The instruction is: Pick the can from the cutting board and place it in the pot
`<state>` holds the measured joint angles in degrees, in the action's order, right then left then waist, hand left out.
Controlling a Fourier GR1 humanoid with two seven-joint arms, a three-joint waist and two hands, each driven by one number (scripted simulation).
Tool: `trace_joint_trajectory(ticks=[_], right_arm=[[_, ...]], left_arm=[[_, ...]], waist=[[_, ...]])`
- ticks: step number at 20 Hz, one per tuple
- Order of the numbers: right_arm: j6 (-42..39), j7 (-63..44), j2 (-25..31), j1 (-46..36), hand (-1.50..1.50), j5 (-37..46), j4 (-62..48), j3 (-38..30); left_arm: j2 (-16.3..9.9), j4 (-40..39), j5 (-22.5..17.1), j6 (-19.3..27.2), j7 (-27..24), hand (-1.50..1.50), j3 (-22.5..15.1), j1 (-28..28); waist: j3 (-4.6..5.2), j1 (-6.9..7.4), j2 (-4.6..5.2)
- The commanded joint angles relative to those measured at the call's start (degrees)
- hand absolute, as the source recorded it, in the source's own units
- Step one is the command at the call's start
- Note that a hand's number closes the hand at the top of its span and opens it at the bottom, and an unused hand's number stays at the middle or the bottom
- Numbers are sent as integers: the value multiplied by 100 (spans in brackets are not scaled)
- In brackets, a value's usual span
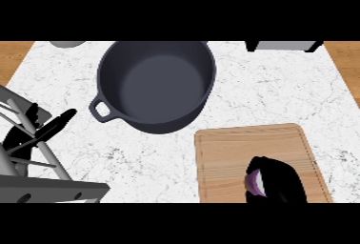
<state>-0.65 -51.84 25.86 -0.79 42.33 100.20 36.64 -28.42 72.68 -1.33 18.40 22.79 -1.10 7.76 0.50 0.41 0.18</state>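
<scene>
Your right hand [280,183] is curled round the purple can [254,181] on the cutting board [235,152]; pot [156,83] well apart; left hand [32,131] open at left edge

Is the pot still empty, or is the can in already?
Empty: the pot shows only bare dark floor; the purple can sits on the cutting board.

The can [253,181] was almost wholly hidden by the right hand [280,183], only a sliver of purple being shown at its left side, so no label could be made out. The cutting board [239,147] was cut off along its near edge. The left hand [32,133] was partly cut off at the view's left side. Two grey things [67,43] [285,45] were clipped at the far edge and could not be identified.
</scene>
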Motion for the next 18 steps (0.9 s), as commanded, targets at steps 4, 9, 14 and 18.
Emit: trace_joint_trajectory(ticks=[4,9,14,18], right_arm=[[253,206,-89,-287,150,761,-368,96],[167,-1025,-504,61,150,1141,91,96],[1,-2299,-1124,389,150,1923,431,179],[-377,-2613,-1161,366,150,2847,799,153]], left_arm=[[169,482,-46,-471,-473,0,-247,-201],[246,418,59,-371,-310,0,-260,-6],[122,434,-7,-470,-171,0,-147,55],[188,451,25,-462,-279,0,-169,-98]], waist=[[-51,13,-27],[-44,-77,-40],[-36,-129,-63],[-32,-110,-75]])
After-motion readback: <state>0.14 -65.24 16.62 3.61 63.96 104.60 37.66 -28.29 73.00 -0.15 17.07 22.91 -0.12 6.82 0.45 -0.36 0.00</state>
